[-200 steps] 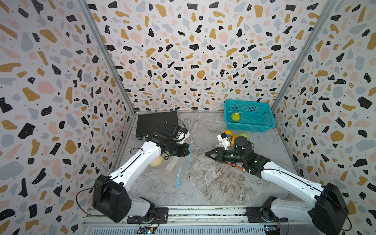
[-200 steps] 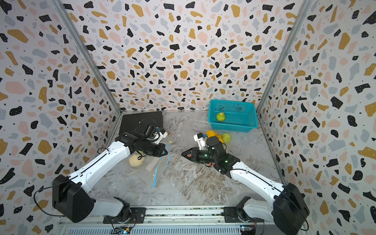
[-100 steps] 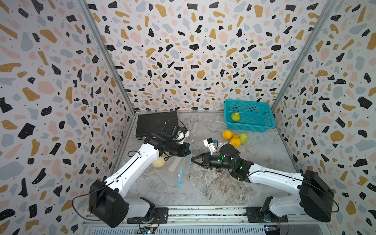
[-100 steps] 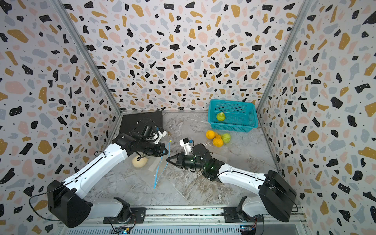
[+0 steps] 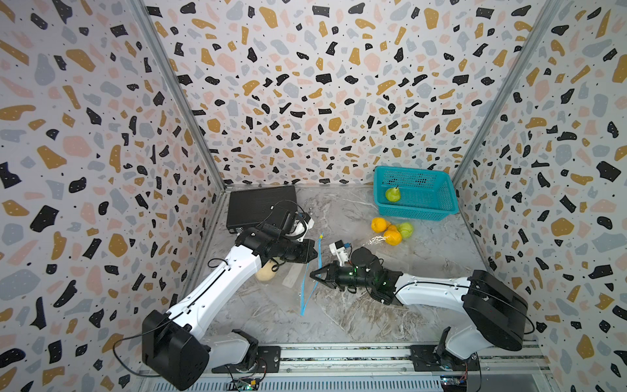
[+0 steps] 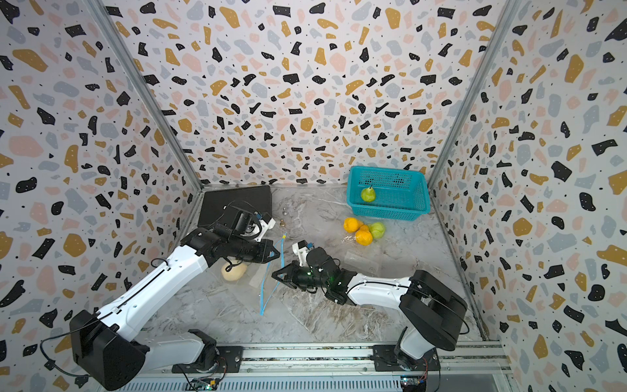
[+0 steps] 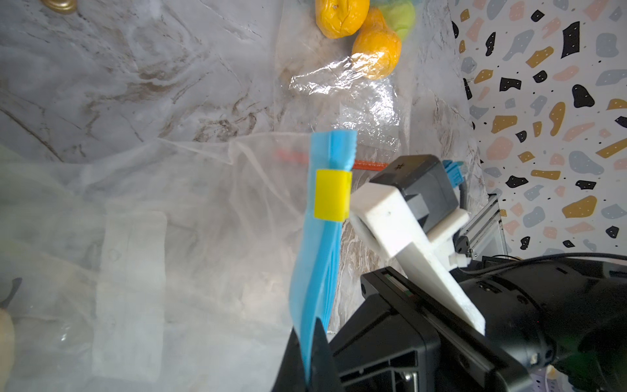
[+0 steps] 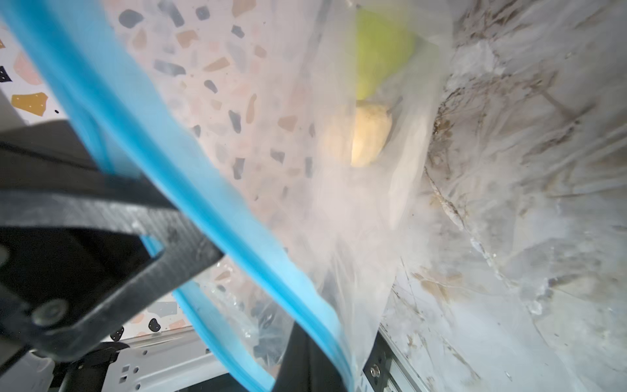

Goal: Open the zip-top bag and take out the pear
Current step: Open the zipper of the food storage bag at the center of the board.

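Fingers (image 7: 320,359) of our left gripper (image 5: 311,253) pinch the blue zip strip (image 7: 325,264) of the bag (image 5: 291,280), and those of our right gripper are at its mouth, between the strips; we should pull apart gently, because the pear (image 5: 266,272) sits inside, beneath our left arm.

Marble tabletop (image 5: 437,261) w/ teal basket (image 5: 415,213), black box (image 5: 258,203), clear zip-top bag (image 5: 291,282) & 2nd bag (image 5: 374,240) w/ oranges (image 5: 379,224).

A robotics lab test cell, built for recording rather than living in.

Terrazzo-print panels (image 5: 305,85) on bare metal corner posts (image 5: 181,101) box in a marble-print tabletop (image 5: 434,251). Along the lower edge of both top views runs an aluminium rail (image 5: 339,353) carrying two white-and-black robot arms (image 5: 217,288), with loose cables and an exposed circuit board (image 5: 247,384) below it.
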You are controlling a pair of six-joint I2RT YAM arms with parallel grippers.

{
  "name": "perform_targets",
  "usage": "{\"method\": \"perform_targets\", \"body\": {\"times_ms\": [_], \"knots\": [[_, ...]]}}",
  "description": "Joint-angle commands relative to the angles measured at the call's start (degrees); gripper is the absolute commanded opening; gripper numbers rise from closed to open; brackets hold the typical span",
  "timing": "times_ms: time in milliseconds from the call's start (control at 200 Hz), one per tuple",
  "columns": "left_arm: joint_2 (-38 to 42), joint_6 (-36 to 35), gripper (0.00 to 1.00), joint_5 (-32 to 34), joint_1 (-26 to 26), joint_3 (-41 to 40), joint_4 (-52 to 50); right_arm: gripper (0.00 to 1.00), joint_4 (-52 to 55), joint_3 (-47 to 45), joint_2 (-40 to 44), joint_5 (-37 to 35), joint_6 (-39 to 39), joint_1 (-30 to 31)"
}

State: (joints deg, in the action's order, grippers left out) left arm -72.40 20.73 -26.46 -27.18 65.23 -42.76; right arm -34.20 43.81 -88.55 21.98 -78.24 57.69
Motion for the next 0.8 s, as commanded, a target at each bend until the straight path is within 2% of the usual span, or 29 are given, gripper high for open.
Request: {"method": "perform_targets", "body": {"times_ms": [0,240,375,481,581,676,751,796], "knots": [[1.5,1.3,0.00,-1.4,-0.5,-1.0,3.0,0.00,0.6,3.3,-0.2,-2.1,0.7,0.3],[4.7,5.5,0.00,-2.0,-2.6,-1.5,5.9,0.00,1.6,2.3,-4.7,-4.8,0.7,0.0],[5.8,9.5,0.00,1.9,-6.8,-2.9,9.5,0.00,2.7,-0.6,-3.6,-6.2,2.3,-1.8],[6.0,11.4,0.00,1.8,-7.1,-4.0,12.3,0.00,1.4,-5.4,-0.8,-6.8,1.9,-3.8],[5.0,12.5,0.00,1.4,-7.1,-4.5,14.4,0.00,1.8,-9.1,2.4,-4.4,2.8,-5.9],[2.0,14.1,0.00,0.7,-8.3,-5.2,18.2,0.03,7.0,-10.8,7.2,-3.5,5.8,-7.4],[-0.5,14.7,0.00,1.8,-9.4,-5.1,20.1,0.06,17.5,-9.7,11.6,-4.2,10.6,-7.8],[-1.4,15.4,0.00,2.4,-9.9,-5.1,21.5,0.08,19.9,-9.3,13.5,-3.4,12.1,-7.9]]}}
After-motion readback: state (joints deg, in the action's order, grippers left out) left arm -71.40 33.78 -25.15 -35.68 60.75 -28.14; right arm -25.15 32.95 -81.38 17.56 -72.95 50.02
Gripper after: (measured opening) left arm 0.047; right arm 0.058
